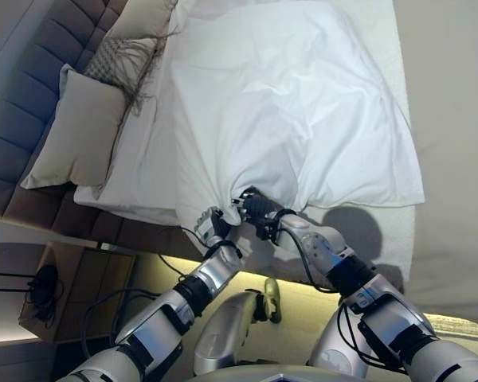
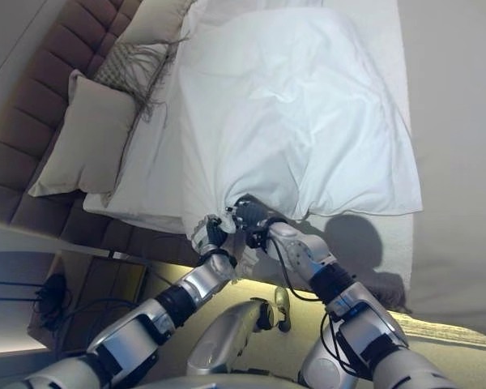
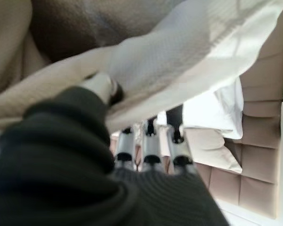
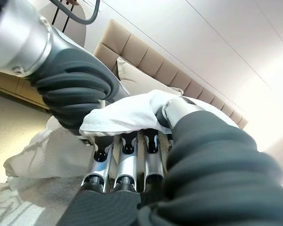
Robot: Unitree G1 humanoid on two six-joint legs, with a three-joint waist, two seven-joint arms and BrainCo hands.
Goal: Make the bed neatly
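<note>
A white duvet (image 1: 287,103) lies rumpled across the bed (image 1: 139,171), its near corner gathered into a bunch (image 1: 233,203) at the bed's edge. My left hand (image 1: 212,226) is shut on that bunch from the left. Right beside it, my right hand (image 1: 255,208) is shut on the same bunch. In the left wrist view my thumb (image 3: 101,87) presses white cloth (image 3: 179,61) against curled fingers. In the right wrist view my fingers (image 4: 127,155) and thumb (image 4: 179,110) pinch the folded white cloth (image 4: 127,113), with my left hand (image 4: 75,87) touching it alongside.
A beige pillow (image 1: 80,131) and a fringed grey cushion (image 1: 115,60) lean against the padded headboard (image 1: 24,79) on the left. A wooden nightstand (image 1: 64,286) with cables stands below the headboard. A strip of bare mattress (image 1: 382,239) shows under the duvet's right edge.
</note>
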